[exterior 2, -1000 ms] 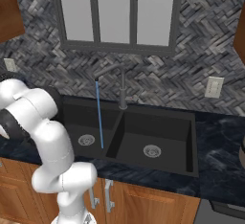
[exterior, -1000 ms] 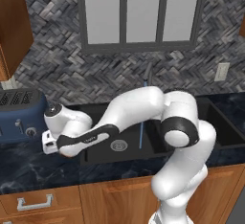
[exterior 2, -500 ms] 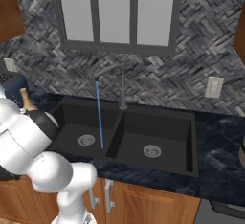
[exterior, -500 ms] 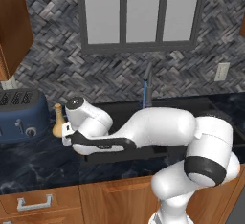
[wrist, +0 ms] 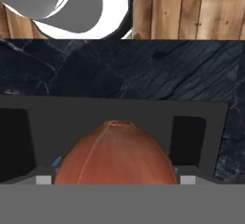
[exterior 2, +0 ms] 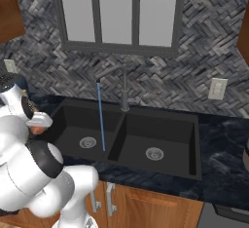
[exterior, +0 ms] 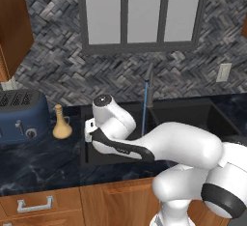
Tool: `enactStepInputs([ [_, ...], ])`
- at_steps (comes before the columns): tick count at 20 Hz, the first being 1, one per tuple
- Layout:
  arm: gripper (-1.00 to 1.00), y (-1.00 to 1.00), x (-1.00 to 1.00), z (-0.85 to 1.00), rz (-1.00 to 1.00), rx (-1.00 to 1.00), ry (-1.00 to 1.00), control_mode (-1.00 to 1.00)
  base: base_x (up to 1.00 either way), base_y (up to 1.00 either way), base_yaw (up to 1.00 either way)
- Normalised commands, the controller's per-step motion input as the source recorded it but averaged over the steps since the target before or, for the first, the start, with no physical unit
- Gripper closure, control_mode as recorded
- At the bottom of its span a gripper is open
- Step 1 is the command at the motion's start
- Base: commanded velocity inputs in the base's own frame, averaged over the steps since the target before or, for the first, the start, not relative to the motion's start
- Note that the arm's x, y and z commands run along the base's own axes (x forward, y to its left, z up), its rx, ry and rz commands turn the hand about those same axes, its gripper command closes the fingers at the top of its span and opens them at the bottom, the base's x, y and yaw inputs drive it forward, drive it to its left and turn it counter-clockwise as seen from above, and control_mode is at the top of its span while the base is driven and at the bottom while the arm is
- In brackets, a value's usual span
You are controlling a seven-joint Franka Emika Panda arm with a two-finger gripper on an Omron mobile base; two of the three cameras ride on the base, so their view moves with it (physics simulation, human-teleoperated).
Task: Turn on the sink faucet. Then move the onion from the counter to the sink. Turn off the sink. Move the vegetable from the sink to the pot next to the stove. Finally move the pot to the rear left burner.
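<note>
My gripper [wrist: 115,176] is shut on the onion [wrist: 114,156], a round orange-red ball held between the two dark fingers [wrist: 189,139]. In the left base view the gripper [exterior: 89,129] hangs over the left rim of the black sink [exterior: 193,116]. From the right, a sliver of the onion [exterior 2: 35,130] shows under the gripper [exterior 2: 38,123], beside the sink [exterior 2: 163,127]. The faucet [exterior: 150,86] [exterior 2: 125,91] is running: a thin blue stream [exterior 2: 101,120] falls into the left basin. Below the hand lie the sink wall [wrist: 119,115] and the dark counter [wrist: 119,70]. Pot and stove are out of view.
A blue toaster [exterior: 21,119] and a tan narrow-necked vase [exterior: 61,122] stand on the counter [exterior: 38,160] left of the sink. A wall outlet [exterior 2: 217,88] sits at the right. Wooden cabinet fronts run below the counter edge.
The arm has swung right from beside the toaster, past the vase, to the sink's left rim, with the onion still between the fingers.
</note>
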Motion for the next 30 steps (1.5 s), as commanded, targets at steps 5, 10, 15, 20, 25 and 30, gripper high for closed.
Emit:
enactStepInputs([
  [5,1.00,-0.54,0.25,-0.11,-0.01,0.00,0.00,-1.00,0.00,0.00,0.00],
  [10,1.00,-0.39,0.45,-0.22,0.00,0.00,0.05,-1.00,0.00,0.00,0.00],
  [15,1.00,-0.24,0.58,-0.20,-0.02,0.00,0.09,-1.00,0.00,0.00,0.00],
  [20,1.00,-0.11,0.39,-0.20,-0.03,0.00,0.09,-1.00,0.00,0.00,0.00],
  [25,1.00,-0.04,0.08,-0.29,0.00,0.00,0.04,-1.00,0.00,0.00,0.00],
  [30,1.00,0.00,0.08,-0.34,0.00,0.00,0.00,-1.00,0.00,0.00,0.00],
])
